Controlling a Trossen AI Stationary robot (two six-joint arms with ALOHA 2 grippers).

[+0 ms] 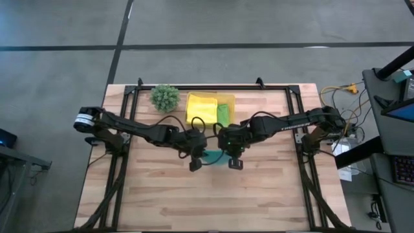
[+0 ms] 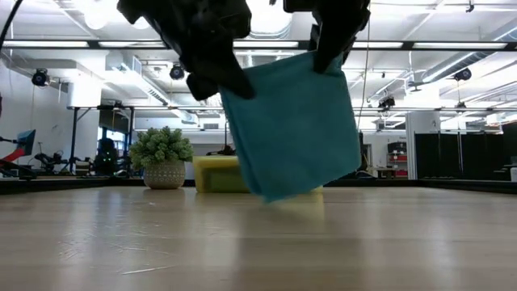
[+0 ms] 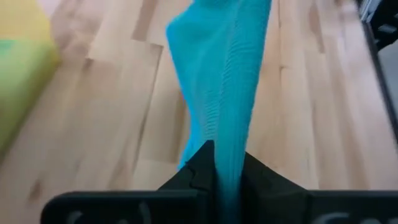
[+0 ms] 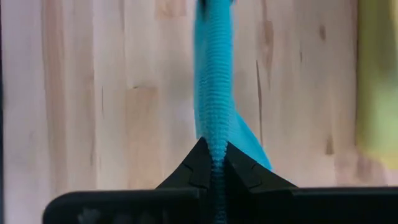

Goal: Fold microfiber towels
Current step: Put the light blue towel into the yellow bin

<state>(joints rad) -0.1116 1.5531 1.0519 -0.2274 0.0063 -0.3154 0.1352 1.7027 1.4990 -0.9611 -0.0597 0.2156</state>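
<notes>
A teal towel (image 2: 295, 125) hangs in the air between my two grippers above the table's middle; it also shows in the high view (image 1: 213, 157). My left gripper (image 1: 195, 166) is shut on one upper corner, my right gripper (image 1: 235, 164) on the other. In the yellow tray (image 1: 202, 107) at the far side lie a yellow towel (image 1: 199, 103) and a lime green towel (image 1: 225, 111). The bright blue towel is out of view. My left gripper pinches the teal towel's upper corner (image 3: 227, 163) between its two fingers, from above. The towel hangs below, clear of the table. My right gripper pinches the other upper corner (image 4: 215, 149) between its two fingers, from above. The top edge between the grippers sags only a little.
A small spiky green ball plant (image 1: 165, 96) in a pot stands at the far left beside the tray. Bare wooden tabletop (image 1: 213, 200) lies under and in front of the hanging towel. Black frame rails (image 1: 129, 129) run along the table's sides.
</notes>
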